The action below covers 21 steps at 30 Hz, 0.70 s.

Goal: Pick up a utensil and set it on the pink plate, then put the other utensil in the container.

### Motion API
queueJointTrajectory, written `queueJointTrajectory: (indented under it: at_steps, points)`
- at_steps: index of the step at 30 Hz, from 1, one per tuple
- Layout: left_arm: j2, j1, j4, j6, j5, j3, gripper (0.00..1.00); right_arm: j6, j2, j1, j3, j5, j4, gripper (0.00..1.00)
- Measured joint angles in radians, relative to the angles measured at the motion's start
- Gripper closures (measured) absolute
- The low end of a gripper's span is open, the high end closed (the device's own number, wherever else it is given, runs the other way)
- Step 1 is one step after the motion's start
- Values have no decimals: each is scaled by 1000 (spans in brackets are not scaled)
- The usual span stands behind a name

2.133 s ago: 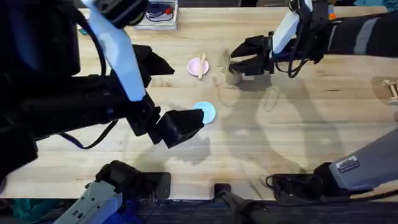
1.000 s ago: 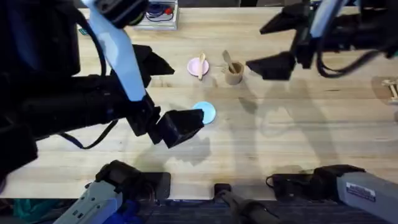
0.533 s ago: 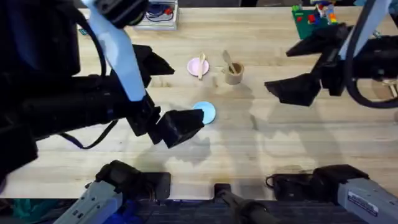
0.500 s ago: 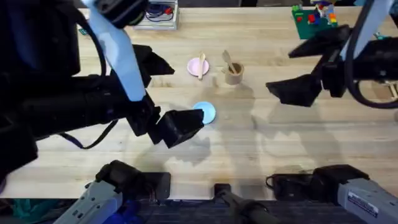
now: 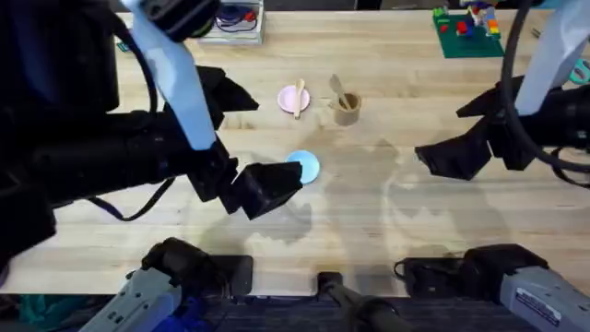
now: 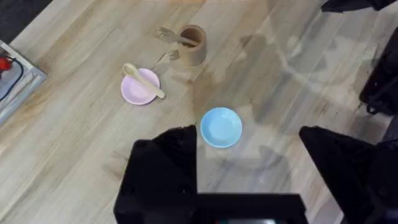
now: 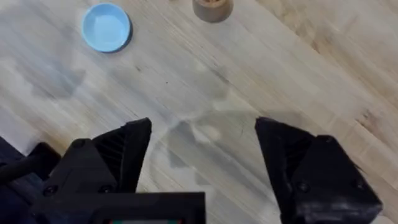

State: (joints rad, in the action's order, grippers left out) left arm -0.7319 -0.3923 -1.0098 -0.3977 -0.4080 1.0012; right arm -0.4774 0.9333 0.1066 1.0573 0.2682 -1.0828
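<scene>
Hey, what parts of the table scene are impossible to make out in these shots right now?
- Small round light-blue plate: its near-left part is covered by the left hand in the overhead view.
- Pale wooden fork: its lower end is inside the tan cylindrical cup, hidden by the wall in the left wrist view.
- The same cup is cut off by the picture edge in the right wrist view, so its contents cannot be seen there.

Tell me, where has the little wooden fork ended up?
The fork stands in the brown cup, tines poking out, just beside the pink plate that holds the other utensil, toward the table's far side.
</scene>
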Motion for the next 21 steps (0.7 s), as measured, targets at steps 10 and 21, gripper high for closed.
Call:
queueJointTrajectory:
  at_steps: [10, 21]
  points:
    - [0, 0, 0, 0, 0, 0, 7, 3, 0, 0, 0, -10, -13, 5]
    - [0, 0, 0, 0, 0, 0, 6, 3, 0, 0, 0, -11, -13, 5]
